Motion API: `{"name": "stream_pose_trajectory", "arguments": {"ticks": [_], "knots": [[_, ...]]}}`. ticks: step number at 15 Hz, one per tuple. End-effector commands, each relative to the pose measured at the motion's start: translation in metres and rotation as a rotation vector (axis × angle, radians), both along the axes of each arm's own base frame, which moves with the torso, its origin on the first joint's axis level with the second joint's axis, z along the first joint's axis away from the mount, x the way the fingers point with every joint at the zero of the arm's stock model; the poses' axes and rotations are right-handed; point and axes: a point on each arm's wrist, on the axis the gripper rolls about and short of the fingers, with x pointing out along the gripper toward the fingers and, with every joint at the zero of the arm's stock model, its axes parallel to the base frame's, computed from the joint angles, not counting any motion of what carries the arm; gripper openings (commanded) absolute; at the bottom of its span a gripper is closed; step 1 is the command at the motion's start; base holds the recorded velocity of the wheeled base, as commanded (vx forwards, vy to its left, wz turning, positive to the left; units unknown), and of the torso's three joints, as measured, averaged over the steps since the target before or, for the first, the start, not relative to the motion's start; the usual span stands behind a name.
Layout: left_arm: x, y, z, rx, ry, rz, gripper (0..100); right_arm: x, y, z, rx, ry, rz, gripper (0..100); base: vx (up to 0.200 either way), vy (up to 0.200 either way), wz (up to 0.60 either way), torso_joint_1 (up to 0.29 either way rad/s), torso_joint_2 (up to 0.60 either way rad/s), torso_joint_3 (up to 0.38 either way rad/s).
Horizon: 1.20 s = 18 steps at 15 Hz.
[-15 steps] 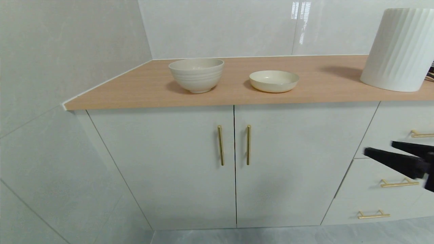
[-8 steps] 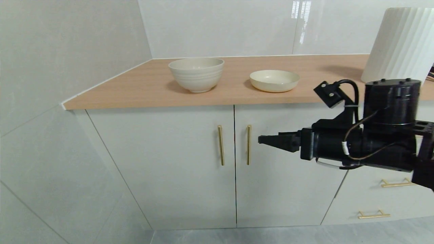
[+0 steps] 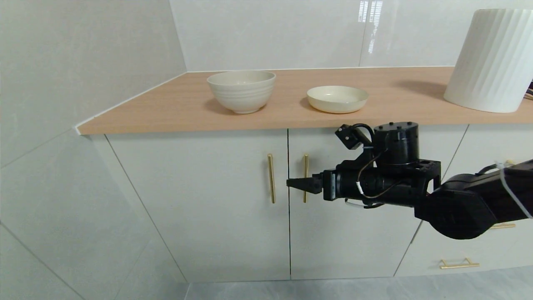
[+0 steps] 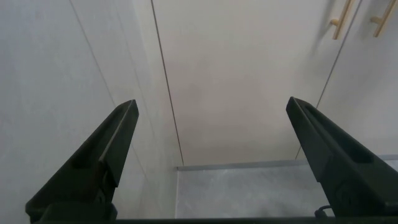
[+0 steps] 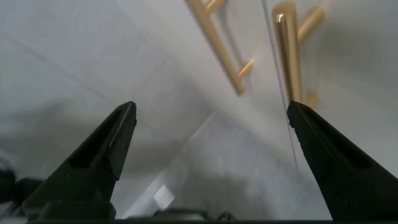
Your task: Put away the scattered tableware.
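Tableware waits on the counter [image 3: 179, 112]: a ribbed bowl [image 3: 241, 91] and, near it to the right, a shallow dish [image 3: 337, 99], standing apart above the shut double doors. The step in hand looks like opening the cupboard first. The right tool [image 3: 297, 183], fingers apart, sits level with the right door's brass handle [image 3: 305, 166] (whether it touches cannot be told); next it likely needs to close on that bar and pull outward. The left tool [image 4: 211, 106] hangs low, fingers apart, holding nothing. A tall white ribbed container [image 3: 491, 58] stands at the counter's right end, drawers [image 3: 487, 143] beneath it, pale tiled wall [image 3: 270, 33] behind, grey floor [image 3: 333, 289] below.
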Motion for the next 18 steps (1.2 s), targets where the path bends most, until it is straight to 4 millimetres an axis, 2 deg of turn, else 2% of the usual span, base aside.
{"name": "stream_pose_trajectory", "arguments": {"ticks": [1, 8, 11, 18], "knots": [[0.0, 0.0, 0.0, 0.0, 0.0, 0.0, 100, 0.013, 0.009, -0.021, -0.014, 0.022, -0.001, 100, 0.0, 0.0, 0.0, 0.0, 0.0, 0.0], [0.0, 0.0, 0.0, 0.0, 0.0, 0.0, 100, 0.028, 0.015, -0.021, 0.0, -0.027, -0.073, 100, 0.0, 0.0, 0.0, 0.0, 0.0, 0.0], [0.0, 0.0, 0.0, 0.0, 0.0, 0.0, 100, 0.035, 0.02, -0.028, 0.023, -0.058, -0.081, 100, 0.0, 0.0, 0.0, 0.0, 0.0, 0.0], [0.0, 0.0, 0.0, 0.0, 0.0, 0.0, 100, 0.03, 0.026, -0.026, 0.088, 0.009, -0.077, 100, 0.0, 0.0, 0.0, 0.0, 0.0, 0.0]]}}
